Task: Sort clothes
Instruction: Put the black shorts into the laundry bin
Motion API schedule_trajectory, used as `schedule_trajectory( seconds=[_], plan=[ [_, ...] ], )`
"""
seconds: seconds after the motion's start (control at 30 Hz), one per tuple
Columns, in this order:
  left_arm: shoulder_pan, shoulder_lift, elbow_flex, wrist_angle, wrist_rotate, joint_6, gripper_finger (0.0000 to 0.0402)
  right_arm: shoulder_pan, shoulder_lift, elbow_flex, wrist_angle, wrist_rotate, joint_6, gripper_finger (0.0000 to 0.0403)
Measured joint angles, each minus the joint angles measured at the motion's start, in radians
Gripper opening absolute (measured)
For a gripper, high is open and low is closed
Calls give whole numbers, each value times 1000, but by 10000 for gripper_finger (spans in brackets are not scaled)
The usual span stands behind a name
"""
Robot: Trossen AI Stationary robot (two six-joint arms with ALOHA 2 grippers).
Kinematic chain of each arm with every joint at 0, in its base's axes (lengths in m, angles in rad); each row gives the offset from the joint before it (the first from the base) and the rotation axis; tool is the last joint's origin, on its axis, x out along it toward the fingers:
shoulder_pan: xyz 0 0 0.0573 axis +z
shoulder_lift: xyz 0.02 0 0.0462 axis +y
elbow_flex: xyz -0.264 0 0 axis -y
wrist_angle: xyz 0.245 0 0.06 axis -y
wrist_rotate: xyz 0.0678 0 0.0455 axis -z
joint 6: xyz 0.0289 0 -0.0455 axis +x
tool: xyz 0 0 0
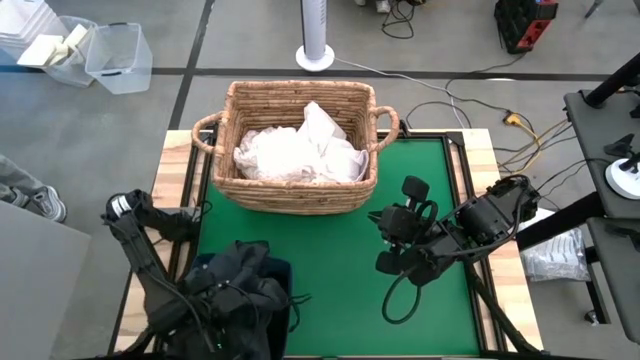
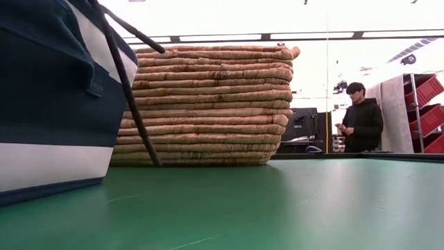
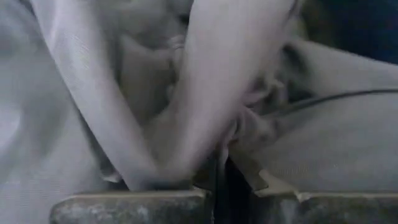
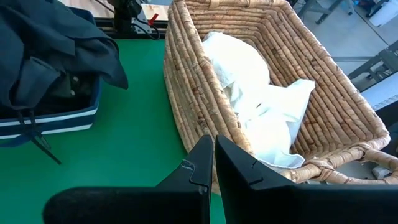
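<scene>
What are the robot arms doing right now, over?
Left gripper shut, down in dark clothes in blue bin. Right gripper shut, empty, over green mat. White clothes in wicker basket. Nothing blocking.

Table surface [image 1: 340, 240]: solid green, pale wood border at the edges. Wicker basket [image 1: 300, 190]: tan, coiled weave in horizontal bands (banding clearest in the low view). White clothes [image 1: 300, 150] inside it, plain. Dark clothes [image 1: 235, 280]: black to dark grey, no pattern. Fabric bin [image 2: 48, 104]: navy blue with white horizontal stripes.
</scene>
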Motion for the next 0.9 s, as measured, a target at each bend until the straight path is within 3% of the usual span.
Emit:
schedule_trajectory(
  seconds=[0.1,0.9],
  plan=[
    [8,0,-64,32,-2,-19,0,0,0,0,0,0,2,12],
    [63,-18,-551,752,27,-50,0,0,0,-22,0,0,53,12]
  ],
)
